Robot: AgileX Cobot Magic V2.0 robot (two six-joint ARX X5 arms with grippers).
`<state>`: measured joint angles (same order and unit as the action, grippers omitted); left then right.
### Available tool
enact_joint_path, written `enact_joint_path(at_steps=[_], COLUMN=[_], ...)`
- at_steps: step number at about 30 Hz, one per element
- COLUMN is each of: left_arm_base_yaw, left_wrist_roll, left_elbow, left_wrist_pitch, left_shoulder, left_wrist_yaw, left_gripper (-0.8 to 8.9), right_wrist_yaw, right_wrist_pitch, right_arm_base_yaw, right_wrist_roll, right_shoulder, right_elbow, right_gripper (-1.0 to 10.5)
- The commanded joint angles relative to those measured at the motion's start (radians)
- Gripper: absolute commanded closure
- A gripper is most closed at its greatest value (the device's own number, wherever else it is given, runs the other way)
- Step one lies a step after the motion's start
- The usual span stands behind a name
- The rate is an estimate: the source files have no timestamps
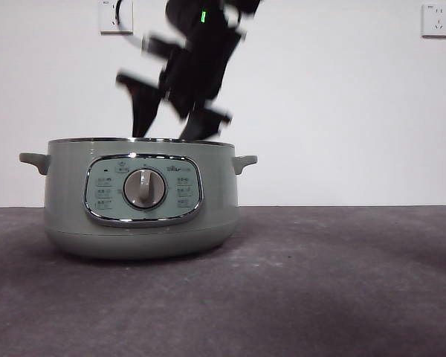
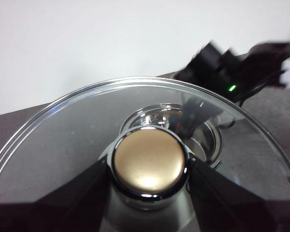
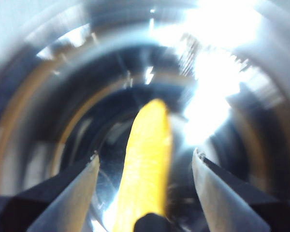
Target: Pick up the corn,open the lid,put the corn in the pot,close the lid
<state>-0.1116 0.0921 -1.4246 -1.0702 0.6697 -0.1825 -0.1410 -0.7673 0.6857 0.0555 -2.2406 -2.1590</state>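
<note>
The sage-green pot [image 1: 141, 197] stands open on the table, with no lid on it. My right gripper [image 1: 175, 126] reaches down from above into its mouth. In the right wrist view, which is blurred, the right gripper [image 3: 145, 157] is open inside the pot's shiny inner wall [image 3: 48, 96]. The yellow corn [image 3: 147, 159] lies between the jaws and touches neither. My left gripper [image 2: 147, 166] is shut on the knob [image 2: 147, 162] of the glass lid [image 2: 63, 130] and holds it up, out of the front view. Through the glass I see the pot [image 2: 205, 140] and the right arm [image 2: 232, 67].
The pot's side handles [image 1: 34, 161] stick out on both sides. A grey dial [image 1: 144, 188] sits in its control panel. A white wall with sockets [image 1: 437, 20] stands behind the dark grey table [image 1: 342, 282].
</note>
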Motion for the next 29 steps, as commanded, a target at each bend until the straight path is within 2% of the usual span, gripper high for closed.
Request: enact_joint_path(at_steps=[1, 9, 15, 22, 29], left_arm_base_yaw=[-0.001, -0.002, -0.026, -0.065, -0.111], left_wrist_roll=[-0.008, 0.025, 0.024, 0.025, 0.043], left_elbow=[-0.006, -0.006, -0.006, -0.006, -0.006], left_wrist_pitch=[0.072, 0.163, 0.272, 0.406, 0.537], left_shoulder=[0.014, 0.130, 0.278, 0.472, 0.636], left_wrist_yaw=[-0.008, -0.010, -0.060, -0.088, -0.087], left_gripper=[8.21, 8.22, 8.21, 8.21, 8.21], right_wrist_yaw=[0.068, 0.237, 0.336, 0.356, 0.349], right_wrist_pitch=[-0.053, -0.269, -0.425, -0.610, -0.612], right_arm_base_yaw=[0.001, 0.000, -0.001, 0.000, 0.000], right_wrist_roll=[-0.004, -0.053, -0.059, -0.059, -0.048], right_shoulder=[0.103, 0.299, 0.437, 0.598, 0.797], right_elbow=[-0.026, -0.026, -0.026, -0.025, -0.013], right_gripper=[6.3, 6.3, 6.3, 6.3, 6.3])
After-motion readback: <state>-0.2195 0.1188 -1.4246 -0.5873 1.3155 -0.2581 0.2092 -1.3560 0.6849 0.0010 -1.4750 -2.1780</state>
